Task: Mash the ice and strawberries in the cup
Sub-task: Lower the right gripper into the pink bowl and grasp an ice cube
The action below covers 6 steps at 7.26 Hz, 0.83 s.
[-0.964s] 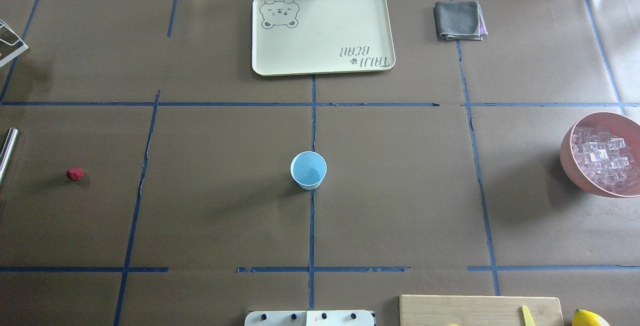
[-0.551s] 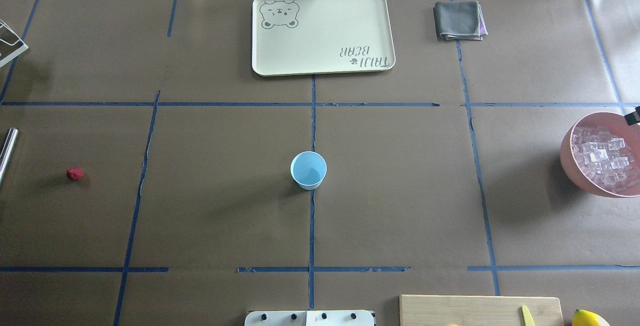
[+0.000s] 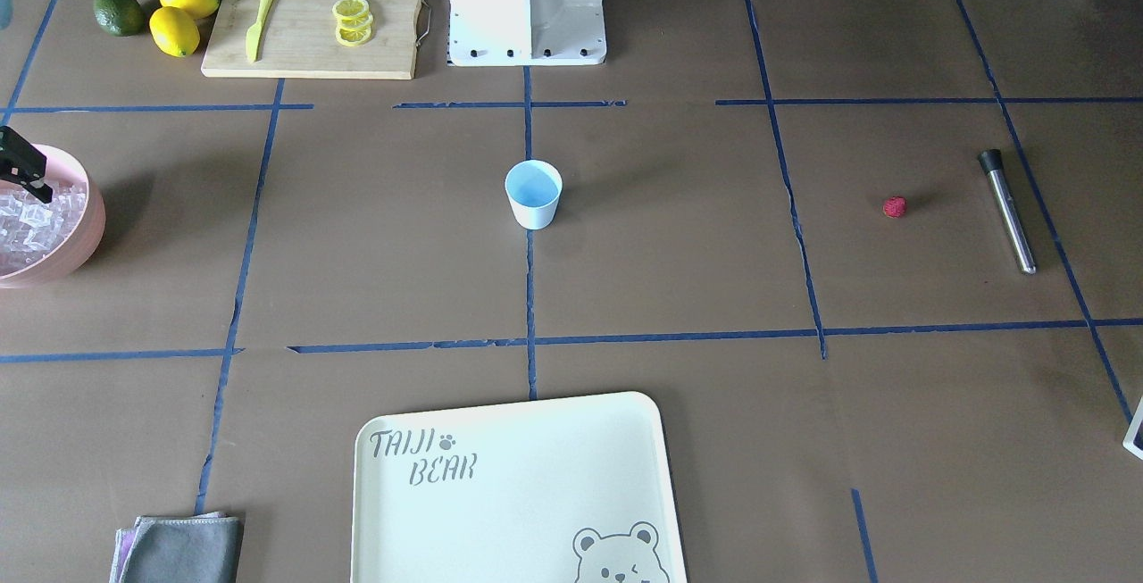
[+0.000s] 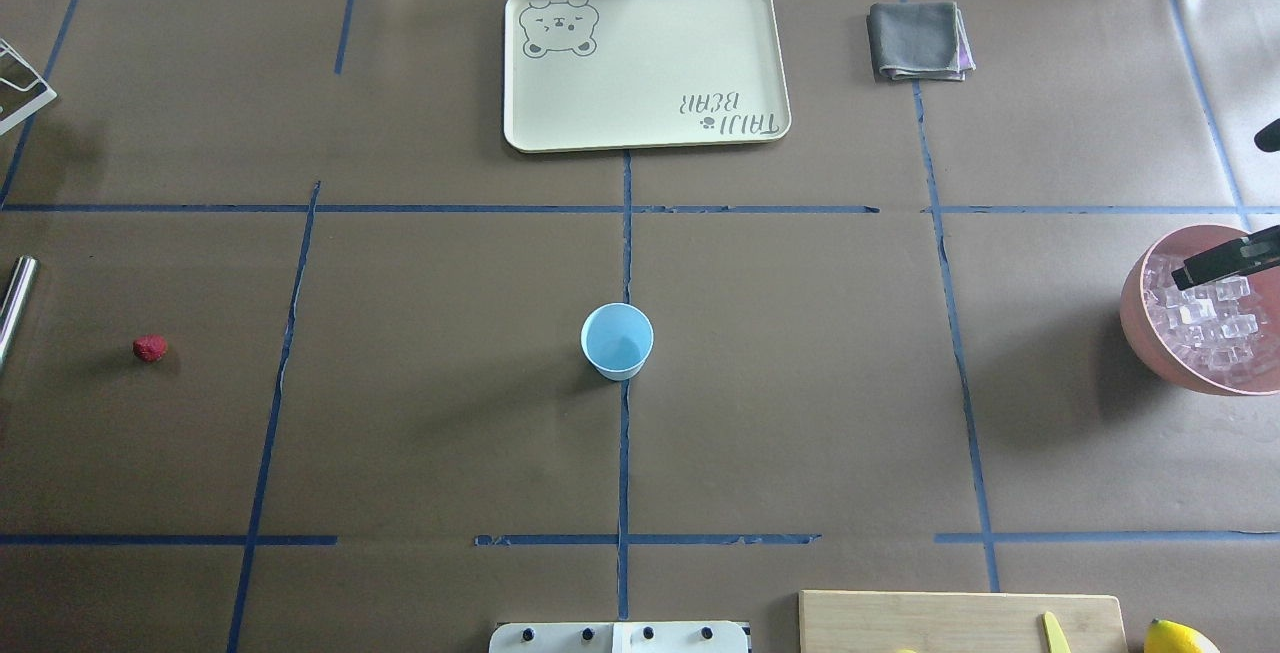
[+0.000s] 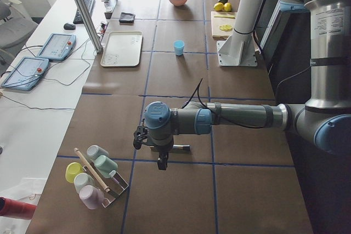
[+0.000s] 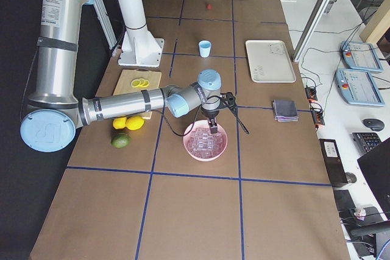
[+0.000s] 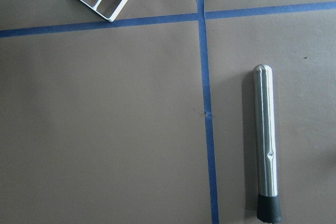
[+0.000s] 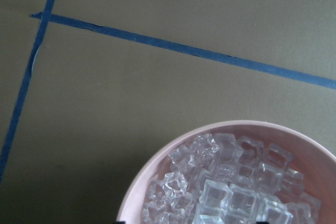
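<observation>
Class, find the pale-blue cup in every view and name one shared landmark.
Exterior front-facing: pale-blue cup at centre, on the central tape line.
Overhead exterior: cup just below the middle.
Exterior left: cup upper centre, right of the cream tray.
Exterior right: cup upper centre, left of the tray.
Left wrist-mounted: not in it.
Right wrist-mounted: not in it.
Shared landmark: the cream tray, in every exterior view.

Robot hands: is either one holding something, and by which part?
Nothing seems held: the right hand hangs over the ice, the left hand near the metal rod.
</observation>
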Tool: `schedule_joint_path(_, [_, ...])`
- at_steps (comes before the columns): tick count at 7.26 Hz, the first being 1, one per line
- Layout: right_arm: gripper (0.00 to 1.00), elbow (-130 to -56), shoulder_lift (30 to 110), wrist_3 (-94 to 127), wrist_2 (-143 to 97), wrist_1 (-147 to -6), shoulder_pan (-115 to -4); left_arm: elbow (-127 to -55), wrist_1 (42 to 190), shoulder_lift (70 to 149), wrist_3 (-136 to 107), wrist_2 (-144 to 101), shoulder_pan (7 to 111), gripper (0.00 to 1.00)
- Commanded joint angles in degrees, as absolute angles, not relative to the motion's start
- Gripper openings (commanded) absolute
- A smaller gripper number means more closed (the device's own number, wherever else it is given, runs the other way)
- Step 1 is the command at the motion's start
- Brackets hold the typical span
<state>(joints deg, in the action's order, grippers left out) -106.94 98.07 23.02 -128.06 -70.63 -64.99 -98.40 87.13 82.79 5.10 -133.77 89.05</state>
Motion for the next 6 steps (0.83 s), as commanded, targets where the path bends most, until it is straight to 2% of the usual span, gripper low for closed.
schedule_joint_path(1, [0.82, -105.7, 98.1, 22.5, -126.5, -70.6, -63.2, -98.4, 87.1, 82.8, 5.1, -133.8, 89.1, 1.0])
schedule_joint_path(6, [0.76, -103.4, 98.0, 20.9, -126.7, -70.6, -62.4, -98.3, 87.1, 82.8, 5.1, -133.8, 89.0, 1.0])
